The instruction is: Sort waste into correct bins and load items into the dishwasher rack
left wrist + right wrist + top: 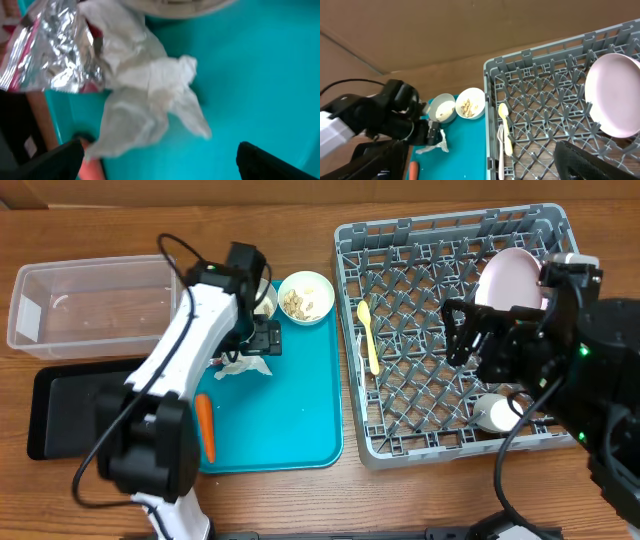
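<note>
My left gripper [160, 166] is open just above the teal tray. The crumpled white napkin [145, 90] lies right ahead of its fingers, with the silver-and-red foil wrapper [55, 50] beside it. An orange carrot [205, 428] lies on the tray's left side. One white bowl [306, 296] holds beige food bits. A second bowl [442, 109] sits next to it. The grey dishwasher rack [400, 240] holds the pale-pink plate [510, 275], the yellow spoon [368, 335] and the white fork [500, 150]. My right gripper [462, 330] hovers open over the rack, holding nothing.
A clear tub [80, 305] stands at the back left with a black tray [60, 410] in front of it. The teal tray [290, 410] lies between them and the rack. The left arm reaches across the tray's left half.
</note>
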Action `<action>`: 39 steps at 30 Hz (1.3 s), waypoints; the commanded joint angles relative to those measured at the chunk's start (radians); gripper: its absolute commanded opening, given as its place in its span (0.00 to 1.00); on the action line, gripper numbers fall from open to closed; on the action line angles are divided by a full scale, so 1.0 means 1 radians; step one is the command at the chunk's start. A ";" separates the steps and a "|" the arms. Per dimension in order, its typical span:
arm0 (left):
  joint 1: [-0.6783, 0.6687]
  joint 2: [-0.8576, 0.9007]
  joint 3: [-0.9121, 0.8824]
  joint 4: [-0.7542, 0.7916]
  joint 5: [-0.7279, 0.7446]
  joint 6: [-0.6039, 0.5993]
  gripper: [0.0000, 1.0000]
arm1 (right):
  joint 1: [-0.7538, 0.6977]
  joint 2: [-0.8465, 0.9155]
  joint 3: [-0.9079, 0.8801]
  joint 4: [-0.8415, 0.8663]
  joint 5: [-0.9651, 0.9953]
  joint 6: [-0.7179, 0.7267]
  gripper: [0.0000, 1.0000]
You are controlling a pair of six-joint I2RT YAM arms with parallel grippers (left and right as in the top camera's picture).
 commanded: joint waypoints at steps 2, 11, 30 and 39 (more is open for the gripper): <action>-0.001 0.111 -0.007 0.040 -0.051 -0.021 0.95 | -0.001 0.032 0.012 0.005 0.003 0.004 1.00; -0.007 0.190 -0.007 0.097 -0.059 -0.056 0.38 | -0.001 0.119 0.012 -0.019 -0.020 0.003 1.00; 0.010 -0.181 0.093 -0.129 -0.079 -0.092 0.04 | -0.001 -0.121 0.013 -0.024 0.082 0.004 1.00; 0.198 -0.288 0.092 -0.087 -0.184 -0.082 0.04 | -0.001 -0.113 0.012 -0.100 0.079 0.004 1.00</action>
